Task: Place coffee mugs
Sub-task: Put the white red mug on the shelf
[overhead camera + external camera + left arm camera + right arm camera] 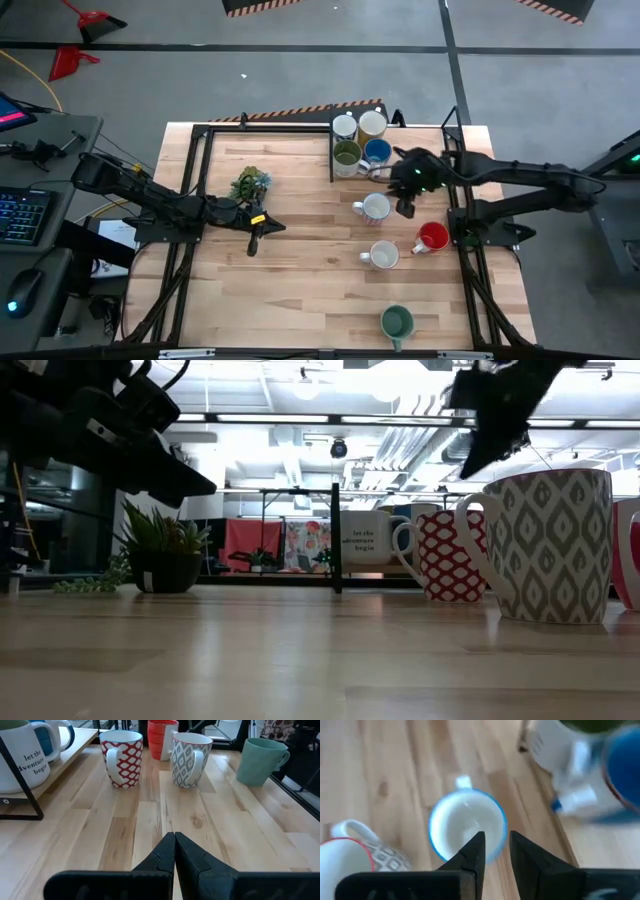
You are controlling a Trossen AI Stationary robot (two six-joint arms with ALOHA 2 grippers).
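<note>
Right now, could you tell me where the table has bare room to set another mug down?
Bare wood lies between the plant and the black rack, and along the near edge left of the teal mug. It is crowded around the right hand, among the loose mugs.

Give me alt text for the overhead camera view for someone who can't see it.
The right arm's pincer hovers beside a white ceramic mug on a light wooden table, next to a black rack holding four mugs. Three more mugs, white patterned, red and teal green, stand loose; the left pincer rests shut near a small leafy plant.
</note>
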